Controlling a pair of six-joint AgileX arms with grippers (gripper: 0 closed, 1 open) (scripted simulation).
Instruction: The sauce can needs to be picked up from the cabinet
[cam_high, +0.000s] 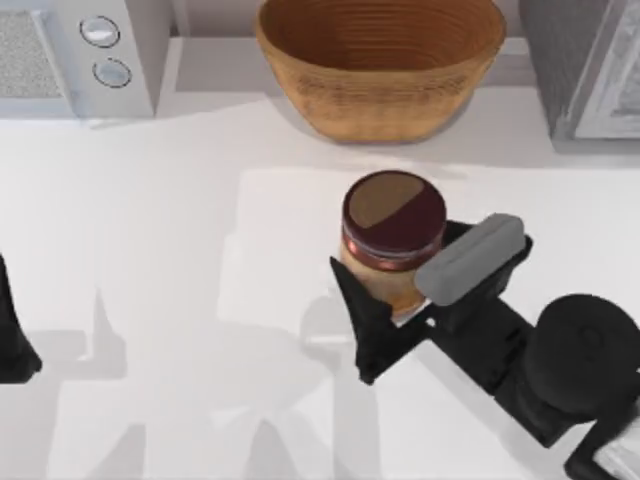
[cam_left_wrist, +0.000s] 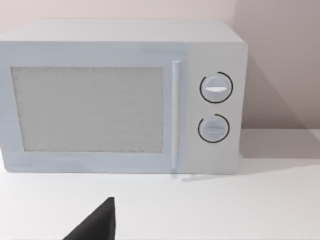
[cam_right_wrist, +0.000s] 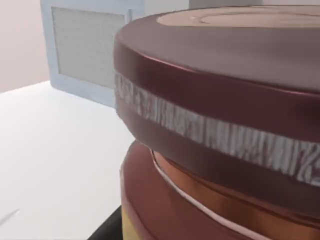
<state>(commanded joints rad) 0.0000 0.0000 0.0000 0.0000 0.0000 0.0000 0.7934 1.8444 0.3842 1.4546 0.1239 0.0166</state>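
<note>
The sauce can (cam_high: 393, 228) is a small round can with a coppery side and a dark maroon flat top. It sits upright between the black fingers of my right gripper (cam_high: 393, 252), which is shut on it near the table's middle right. One finger (cam_high: 360, 320) runs along the can's left side, and the other is behind its right side. Close up in the right wrist view, the sauce can (cam_right_wrist: 225, 100) shows its maroon rim and a pale ribbed band. The grey cabinet (cam_high: 590, 70) stands at the back right, apart from the can. My left gripper (cam_high: 15, 340) is parked at the left edge.
A big tan woven basket (cam_high: 380, 60) stands at the back centre, just beyond the can. A white microwave (cam_high: 70, 55) sits at the back left, and the left wrist view faces that microwave (cam_left_wrist: 120, 100). White table (cam_high: 180, 300) lies open left of the can.
</note>
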